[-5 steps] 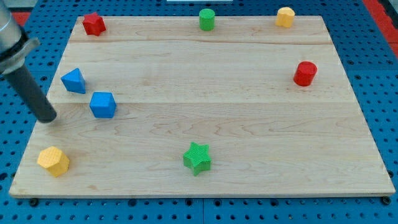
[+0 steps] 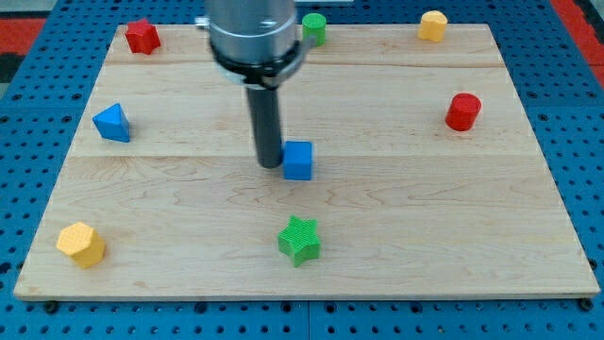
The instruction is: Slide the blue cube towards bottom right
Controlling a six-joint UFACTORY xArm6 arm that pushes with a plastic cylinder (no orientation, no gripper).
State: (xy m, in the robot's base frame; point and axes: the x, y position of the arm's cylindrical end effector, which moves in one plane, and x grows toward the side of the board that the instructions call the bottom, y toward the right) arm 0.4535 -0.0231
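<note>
The blue cube (image 2: 298, 161) sits near the middle of the wooden board (image 2: 396, 208). My tip (image 2: 271, 164) is on the board right at the cube's left side, touching or almost touching it. The rod rises from there to the arm's grey body at the view's top. A green star (image 2: 300, 239) lies below the cube, toward the view's bottom.
A blue triangular block (image 2: 112, 123) is at the left. A yellow block (image 2: 81, 245) is at the bottom left. A red block (image 2: 142, 36), a green cylinder (image 2: 315, 27) and a yellow block (image 2: 432, 25) line the top edge. A red cylinder (image 2: 462, 111) is at the right.
The blue cube has slid far to the right, from the left side to the board's middle. My tip has moved right with it, staying at its left side.
</note>
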